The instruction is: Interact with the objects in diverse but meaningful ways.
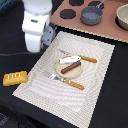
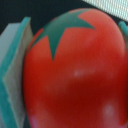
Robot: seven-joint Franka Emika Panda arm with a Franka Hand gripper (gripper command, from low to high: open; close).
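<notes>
Clearly the gripper (image 2: pixel 75 70) was pinching the red tomato (image 2: pixel 75 75): in the wrist view the fruit filled almost the whole picture, its green star-shaped calyx (image 2: pixel 62 30) facing the camera, with a teal finger pad (image 2: pixel 12 75) pressed against one flank and a sliver of the other pad at the opposite side. In the exterior view the tomato itself could not be seen, hidden behind the white arm (image 1: pixel 35 22) that stood beside the far corner of the striped placemat (image 1: pixel 95 75), on the exterior view's left.

On the middle of the placemat lay a round plate (image 1: pixel 75 71) carrying the brown sausage (image 1: pixel 70 67) and the pale silvery flat piece (image 1: pixel 69 59). A fork (image 1: pixel 65 80) lay along the near side of the plate and a knife (image 1: pixel 85 58) along the far side, both with orange handles. The yellow scored bread loaf (image 1: pixel 15 77) sat off the mat, near the tabletop's edge on the exterior view's left. A small grey handled pot (image 1: pixel 92 15) rested on the toy stove board (image 1: pixel 67 22) at the far side.

The tomato looked like smooth, glossy moulded plastic: probably light and stiff, but rounded and slippery, so a grip across its widest middle seemed safest, as off-centre pads could squeeze it out.
</notes>
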